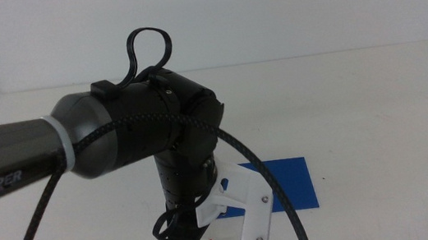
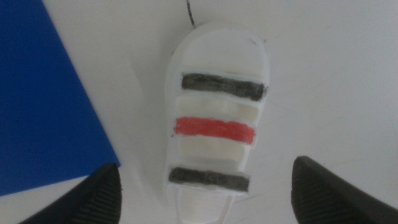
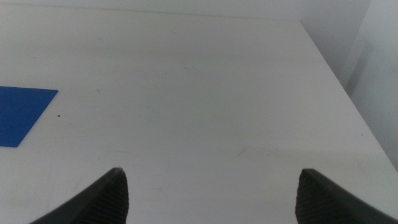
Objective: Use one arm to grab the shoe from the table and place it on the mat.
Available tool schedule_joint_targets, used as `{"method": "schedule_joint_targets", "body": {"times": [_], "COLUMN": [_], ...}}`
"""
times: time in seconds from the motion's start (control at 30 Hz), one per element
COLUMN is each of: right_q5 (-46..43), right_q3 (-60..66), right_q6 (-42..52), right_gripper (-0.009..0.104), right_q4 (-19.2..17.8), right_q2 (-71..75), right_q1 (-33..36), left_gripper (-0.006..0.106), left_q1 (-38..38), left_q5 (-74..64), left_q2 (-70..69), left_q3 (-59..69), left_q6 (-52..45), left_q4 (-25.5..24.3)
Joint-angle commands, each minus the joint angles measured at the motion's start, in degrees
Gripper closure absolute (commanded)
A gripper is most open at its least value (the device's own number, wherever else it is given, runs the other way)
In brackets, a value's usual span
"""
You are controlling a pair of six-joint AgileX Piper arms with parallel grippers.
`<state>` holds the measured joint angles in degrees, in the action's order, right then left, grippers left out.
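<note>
Three straps, two dark and one red, cross the white shoe (image 2: 214,127), which lies flat on the counter (image 2: 329,74) just beside the blue mat (image 2: 43,106). Left gripper (image 2: 208,193) hangs spread wide over it, a jaw either side, not touching. Right gripper (image 3: 211,196) waits wide apart over bare counter.

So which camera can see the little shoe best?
The left wrist view. The shoe fills it, showing all three straps between the open left gripper, beside the mat. In the middle view the arm hides nearly all of it. The right wrist view shows no shoe.
</note>
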<state>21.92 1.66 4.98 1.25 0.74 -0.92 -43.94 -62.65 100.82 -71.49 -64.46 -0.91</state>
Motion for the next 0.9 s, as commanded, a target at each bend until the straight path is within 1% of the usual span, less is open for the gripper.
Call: {"method": "schedule_joint_targets", "body": {"times": [0.0,0.07,0.27,0.43,0.6,0.77,0.87], "right_q5": [-3.2,-3.2,-3.2,-3.2,-3.2,-3.2,-3.2], "right_q3": [-1.1,-1.1,-1.1,-1.1,-1.1,-1.1,-1.1], "right_q6": [0.7,0.7,0.7,0.7,0.7,0.7,0.7], "right_gripper": [0.001,0.001,0.001,0.001,0.001,0.001,0.001], "right_q4": [-0.5,-0.5,-0.5,-0.5,-0.5,-0.5,-0.5], "right_q2": [1.1,1.1,1.1,1.1,1.1,1.1,1.1], "right_q1": [0.1,0.1,0.1,0.1,0.1,0.1,0.1], "left_gripper": [0.007,0.007,0.007,0.007,0.007,0.007,0.007], "left_q1": [1.3,1.9,1.9,1.9,2.2,4.2,4.2], "left_q5": [-0.2,-0.3,-1.4,2.8,7.7,9.8,9.1], "left_q2": [-2.0,-2.0,-2.0,-2.0,-2.0,-1.9,-1.9], "left_q3": [-1.5,-1.5,-0.9,1.7,4.3,6.3,6.4], "left_q6": [-0.7,-1.8,-4.5,-6.6,-7.1,-8.6,-8.5], "left_q4": [2.4,3.5,3.6,5.2,5.3,8.6,8.1]}}
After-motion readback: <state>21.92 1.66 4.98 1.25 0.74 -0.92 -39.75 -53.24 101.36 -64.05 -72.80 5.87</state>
